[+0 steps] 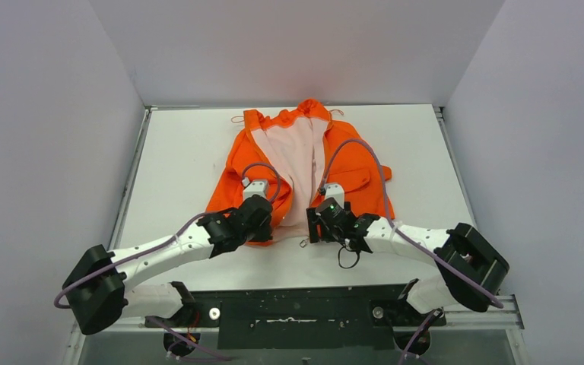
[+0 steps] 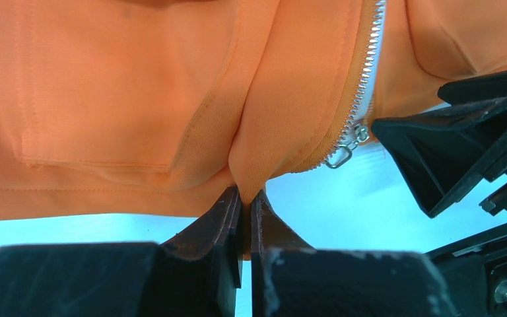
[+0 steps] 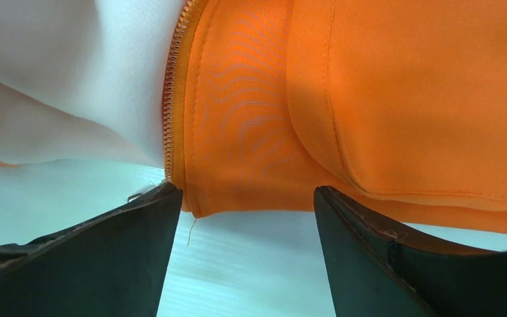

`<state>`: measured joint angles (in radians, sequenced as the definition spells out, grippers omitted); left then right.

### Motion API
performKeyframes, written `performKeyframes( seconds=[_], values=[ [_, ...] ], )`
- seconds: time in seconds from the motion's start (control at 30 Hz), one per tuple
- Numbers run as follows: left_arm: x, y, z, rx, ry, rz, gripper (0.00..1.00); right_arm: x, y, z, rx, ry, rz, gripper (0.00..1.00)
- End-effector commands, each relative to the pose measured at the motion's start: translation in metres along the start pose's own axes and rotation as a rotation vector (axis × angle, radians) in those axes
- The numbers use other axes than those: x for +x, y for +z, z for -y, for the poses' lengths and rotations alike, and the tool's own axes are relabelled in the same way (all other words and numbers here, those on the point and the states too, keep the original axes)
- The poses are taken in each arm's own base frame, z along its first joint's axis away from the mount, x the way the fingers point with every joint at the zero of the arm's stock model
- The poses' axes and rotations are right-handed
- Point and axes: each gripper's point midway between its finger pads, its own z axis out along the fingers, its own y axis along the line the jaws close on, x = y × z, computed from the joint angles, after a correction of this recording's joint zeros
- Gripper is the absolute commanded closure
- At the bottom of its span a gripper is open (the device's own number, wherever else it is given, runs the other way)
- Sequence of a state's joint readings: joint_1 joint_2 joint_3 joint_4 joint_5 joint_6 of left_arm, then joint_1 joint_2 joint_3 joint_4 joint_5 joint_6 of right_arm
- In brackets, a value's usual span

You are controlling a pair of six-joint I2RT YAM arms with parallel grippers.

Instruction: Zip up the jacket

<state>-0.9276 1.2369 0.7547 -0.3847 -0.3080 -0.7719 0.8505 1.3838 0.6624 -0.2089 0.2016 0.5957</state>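
Note:
The orange jacket (image 1: 350, 163) lies open on the white table (image 1: 175, 160), its pale lining (image 1: 300, 163) facing up. My left gripper (image 1: 262, 223) is at the left front panel's bottom hem. In the left wrist view the left gripper (image 2: 247, 195) is shut on a pinched fold of orange hem (image 2: 257, 158). The zipper teeth (image 2: 363, 72) and the metal pull (image 2: 340, 156) hang just right of it. My right gripper (image 1: 319, 222) stands open at the right panel's bottom corner. In the right wrist view the right gripper (image 3: 247, 198) straddles the hem (image 3: 251, 191), beside the zipper edge (image 3: 170, 105).
The two grippers sit close together at the jacket's bottom edge; the right one's black body (image 2: 455, 139) shows in the left wrist view. Grey walls (image 1: 46, 152) enclose the table on three sides. Purple cables (image 1: 365, 148) arc over the jacket.

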Motion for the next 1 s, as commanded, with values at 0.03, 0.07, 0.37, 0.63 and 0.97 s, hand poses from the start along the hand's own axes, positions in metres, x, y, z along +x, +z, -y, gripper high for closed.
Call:
performKeyframes(
  seconds=[0.03, 0.07, 0.37, 0.63, 0.97],
  values=[
    [-0.006, -0.005, -0.001, 0.042, -0.013, 0.016, 1.00, -0.022, 0.009, -0.007, 0.001, 0.009, 0.063, 0.27],
    [-0.006, -0.005, 0.000, 0.047, -0.014, 0.015, 1.00, -0.019, 0.012, -0.006, 0.010, 0.006, 0.054, 0.28],
    [-0.004, -0.005, -0.003, 0.054, -0.013, 0.014, 1.00, 0.003, 0.023, 0.002, 0.036, -0.010, -0.001, 0.41],
    [-0.006, -0.005, -0.006, 0.050, -0.019, 0.015, 1.00, 0.017, 0.024, 0.009, 0.044, -0.010, -0.029, 0.67],
    [-0.013, -0.004, -0.007, 0.047, -0.016, 0.025, 1.00, -0.006, 0.003, 0.005, 0.027, 0.003, 0.032, 1.00]
  ],
)
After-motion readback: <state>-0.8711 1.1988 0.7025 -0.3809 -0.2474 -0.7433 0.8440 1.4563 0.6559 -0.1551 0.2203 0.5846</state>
